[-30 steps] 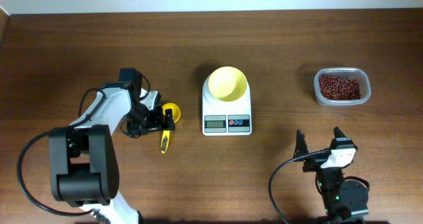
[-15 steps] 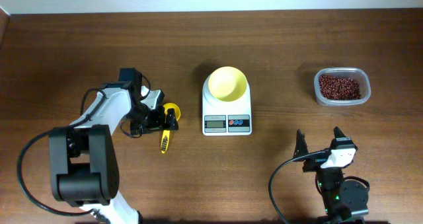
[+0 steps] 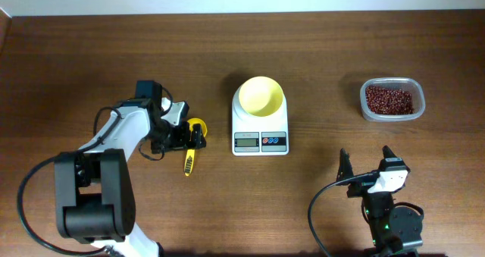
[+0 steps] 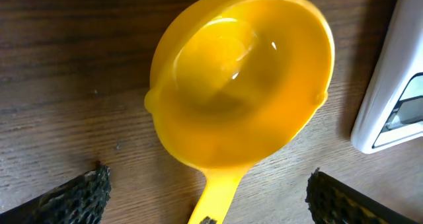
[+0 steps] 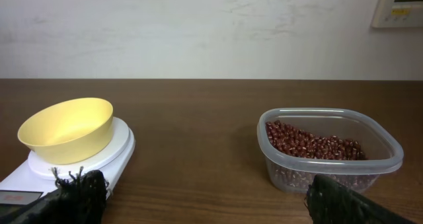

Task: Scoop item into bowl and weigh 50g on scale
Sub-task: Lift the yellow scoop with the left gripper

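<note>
The pale-yellow bowl (image 3: 261, 96) (image 5: 66, 128) sits empty on the white scale (image 3: 260, 141) (image 5: 117, 151) at mid-table. The item, reddish-brown beans (image 3: 389, 99) (image 5: 310, 145), fills a clear plastic container (image 3: 367, 113) (image 5: 330, 168) at the right. My left gripper (image 3: 186, 139) (image 4: 208, 196) hangs open low over a yellow scoop (image 3: 195, 126) (image 4: 241, 92). The scoop's handle runs between the fingers without touching them. My right gripper (image 3: 366, 164) (image 5: 205, 197) rests open near the front edge, facing the gap between scale and container, with nothing between its fingers.
The scoop's handle (image 3: 189, 161) points toward the table's front edge. A corner of the scale (image 4: 396, 85) lies just right of the scoop's cup. A pale wall (image 5: 198, 26) stands beyond the table's far edge.
My left arm has shifted slightly over the scoop. The right arm, bowl, scale and container have not moved.
</note>
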You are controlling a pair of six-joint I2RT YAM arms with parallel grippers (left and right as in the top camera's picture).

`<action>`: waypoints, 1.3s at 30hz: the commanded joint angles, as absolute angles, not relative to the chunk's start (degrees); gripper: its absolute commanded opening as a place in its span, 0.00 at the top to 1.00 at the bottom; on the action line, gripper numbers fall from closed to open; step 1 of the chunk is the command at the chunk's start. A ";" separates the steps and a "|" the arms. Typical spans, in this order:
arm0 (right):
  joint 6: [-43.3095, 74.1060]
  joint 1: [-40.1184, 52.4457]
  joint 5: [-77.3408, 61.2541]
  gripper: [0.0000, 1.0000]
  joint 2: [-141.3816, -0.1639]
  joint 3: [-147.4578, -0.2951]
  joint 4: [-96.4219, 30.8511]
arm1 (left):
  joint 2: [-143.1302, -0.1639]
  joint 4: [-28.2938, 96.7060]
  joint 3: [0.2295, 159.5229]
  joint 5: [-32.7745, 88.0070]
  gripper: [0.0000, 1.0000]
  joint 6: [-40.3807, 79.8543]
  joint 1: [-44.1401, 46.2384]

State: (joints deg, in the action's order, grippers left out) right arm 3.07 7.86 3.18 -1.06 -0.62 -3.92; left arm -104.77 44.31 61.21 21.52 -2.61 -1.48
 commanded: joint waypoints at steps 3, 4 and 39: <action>3.38 7.42 3.29 0.01 -0.84 -0.32 -4.43 | -109.73 42.89 57.56 21.71 0.01 -3.97 -1.13; 3.38 7.42 3.29 0.01 -0.84 -0.32 -4.43 | -109.73 42.85 57.56 21.74 0.01 -3.97 -1.13; 3.38 7.42 3.29 0.01 -0.84 -0.34 -4.43 | -109.73 41.85 54.78 21.63 0.15 0.71 2.63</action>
State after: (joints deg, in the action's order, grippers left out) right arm 3.03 7.86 3.18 -1.06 -0.62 -3.92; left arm -104.14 39.88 59.16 22.11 -2.22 1.50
